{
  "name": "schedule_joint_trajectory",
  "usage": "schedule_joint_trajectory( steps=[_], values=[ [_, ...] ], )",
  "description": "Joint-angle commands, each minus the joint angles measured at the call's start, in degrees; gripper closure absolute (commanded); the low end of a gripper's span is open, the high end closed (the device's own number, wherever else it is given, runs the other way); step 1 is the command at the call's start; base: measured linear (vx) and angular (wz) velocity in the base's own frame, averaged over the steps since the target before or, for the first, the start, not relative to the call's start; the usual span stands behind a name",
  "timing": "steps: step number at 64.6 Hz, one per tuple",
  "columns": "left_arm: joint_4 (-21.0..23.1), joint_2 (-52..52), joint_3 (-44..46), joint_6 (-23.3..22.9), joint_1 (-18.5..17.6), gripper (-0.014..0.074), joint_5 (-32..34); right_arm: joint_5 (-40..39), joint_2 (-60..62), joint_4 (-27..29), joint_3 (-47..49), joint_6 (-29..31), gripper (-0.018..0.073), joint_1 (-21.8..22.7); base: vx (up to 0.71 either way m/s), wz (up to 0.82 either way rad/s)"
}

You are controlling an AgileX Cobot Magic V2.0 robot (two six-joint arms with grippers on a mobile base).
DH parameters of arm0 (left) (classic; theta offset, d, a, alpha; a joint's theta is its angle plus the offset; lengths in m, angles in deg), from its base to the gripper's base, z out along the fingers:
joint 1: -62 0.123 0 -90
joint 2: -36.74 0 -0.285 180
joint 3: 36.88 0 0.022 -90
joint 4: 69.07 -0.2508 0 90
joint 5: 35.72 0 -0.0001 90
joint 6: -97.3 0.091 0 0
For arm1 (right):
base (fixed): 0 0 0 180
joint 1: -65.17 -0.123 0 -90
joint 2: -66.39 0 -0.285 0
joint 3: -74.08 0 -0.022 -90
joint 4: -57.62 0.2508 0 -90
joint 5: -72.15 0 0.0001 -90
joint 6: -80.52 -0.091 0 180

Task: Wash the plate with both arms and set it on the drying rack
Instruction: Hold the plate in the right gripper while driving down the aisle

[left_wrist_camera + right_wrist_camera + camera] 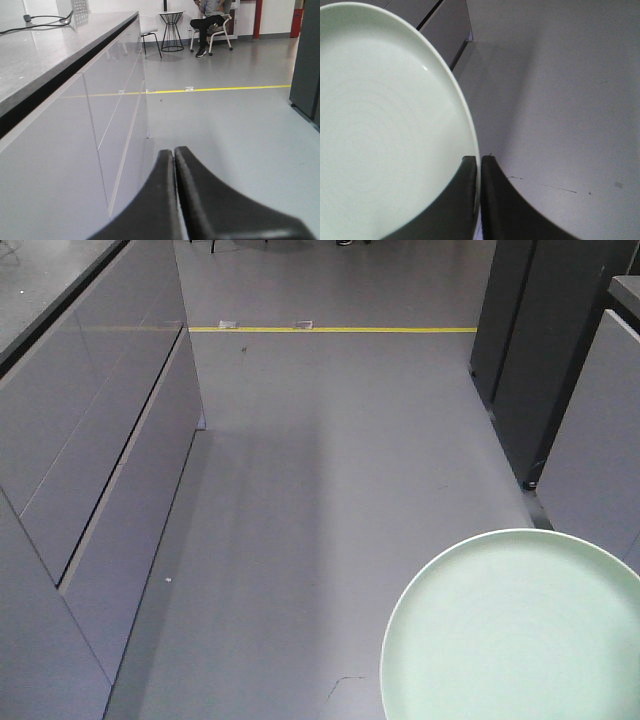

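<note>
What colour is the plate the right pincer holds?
The plate is pale mint green; shows best in right wrist view.

The grey floor stretches ahead of the left gripper, with a yellow line across it far in front. To the gripper's left, a grey counter carries a black cable.

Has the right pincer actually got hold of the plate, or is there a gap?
Touching. In the right wrist view the right pincer closes on the rim of the plate, no gap visible.

Grey cabinets, yellow floor line, seated person
</note>
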Motion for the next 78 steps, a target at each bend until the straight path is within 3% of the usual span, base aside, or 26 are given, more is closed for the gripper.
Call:
schedule_joint_trajectory(
  steps=[1,78],
  values=[
    [0.10,-0.88,1.69,-0.40,0.09,0.0603,4.48,-4.45,-0.55,0.78,1.37,-0.04,0.0561,0.20,0.22,-0.09],
    [0.10,-0.88,1.69,-0.40,0.09,0.0603,4.48,-4.45,-0.55,0.78,1.37,-0.04,0.0561,0.20,0.21,-0.04]
  ],
)
